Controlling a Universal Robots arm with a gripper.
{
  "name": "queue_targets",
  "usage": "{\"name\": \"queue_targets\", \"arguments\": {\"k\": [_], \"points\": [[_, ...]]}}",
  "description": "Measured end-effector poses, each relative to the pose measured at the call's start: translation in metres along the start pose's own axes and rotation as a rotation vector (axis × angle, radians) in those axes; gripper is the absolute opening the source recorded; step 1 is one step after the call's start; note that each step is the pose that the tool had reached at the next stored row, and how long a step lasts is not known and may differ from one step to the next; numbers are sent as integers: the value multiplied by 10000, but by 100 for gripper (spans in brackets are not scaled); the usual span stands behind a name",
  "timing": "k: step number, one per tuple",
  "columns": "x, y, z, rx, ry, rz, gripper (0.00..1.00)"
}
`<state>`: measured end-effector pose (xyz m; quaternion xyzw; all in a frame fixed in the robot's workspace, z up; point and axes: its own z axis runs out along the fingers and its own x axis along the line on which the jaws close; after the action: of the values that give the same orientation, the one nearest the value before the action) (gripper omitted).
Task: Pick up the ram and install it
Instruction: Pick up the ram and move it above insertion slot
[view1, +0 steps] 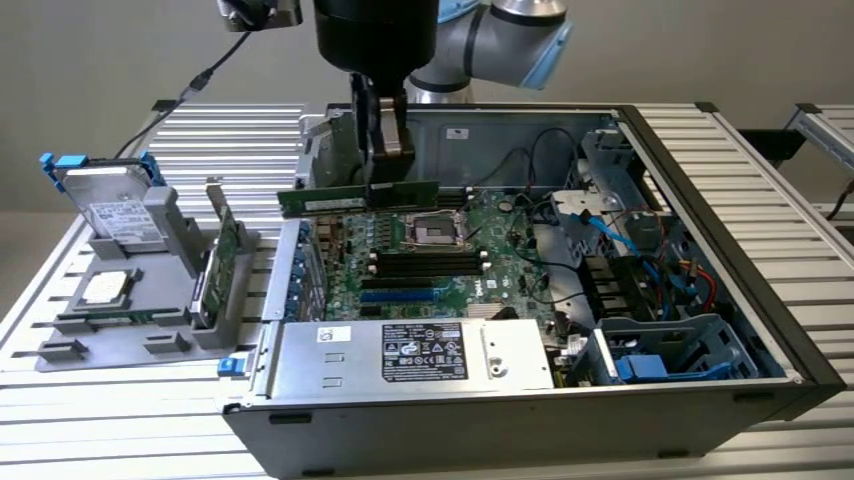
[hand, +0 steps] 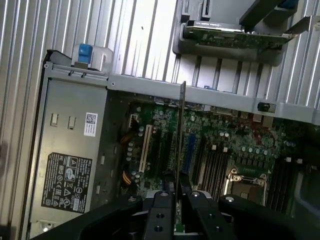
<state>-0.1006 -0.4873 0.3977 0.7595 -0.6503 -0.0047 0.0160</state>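
Observation:
The ram (view1: 358, 197) is a long thin green stick, held level in the air above the open computer case (view1: 694, 250). My gripper (view1: 383, 150) is shut on the ram's upper edge, toward the stick's right end in the exterior view. Below it lies the green motherboard (view1: 441, 255) with its black memory slots (view1: 424, 262). In the wrist view the ram (hand: 181, 130) shows edge-on between my black fingers (hand: 160, 210), over the motherboard (hand: 220, 145) and its slots (hand: 212, 167).
A grey holder (view1: 140, 290) at the exterior view's left carries a silver hard drive with blue clips (view1: 114, 200) and a green expansion card (view1: 220, 260). The power supply (view1: 414, 355) fills the case's near side. Blue and black cables (view1: 627, 240) run along the right.

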Motion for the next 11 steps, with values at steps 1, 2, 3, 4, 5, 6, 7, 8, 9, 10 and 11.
{"name": "queue_targets", "arguments": {"k": [1, 2, 3, 4, 5, 6, 7, 8, 9, 10, 11], "points": [[6, -46, -2, -1, 1, 0, 14], [13, -92, -3, 0, 0, -1, 14], [19, -137, -4, -1, 0, 0, 14], [24, -181, -5, 0, 0, 0, 14], [27, -228, -6, -1, 0, 0, 14], [28, -273, -8, -1, 0, -1, 14], [27, -319, -8, -1, 0, 0, 14], [23, -363, -8, -1, 1, 0, 14], [12, -401, -7, -1, 4, 0, 14], [-4, -438, -5, -3, 8, 0, 14], [-26, -467, 0, -3, 12, 0, 14]]}}
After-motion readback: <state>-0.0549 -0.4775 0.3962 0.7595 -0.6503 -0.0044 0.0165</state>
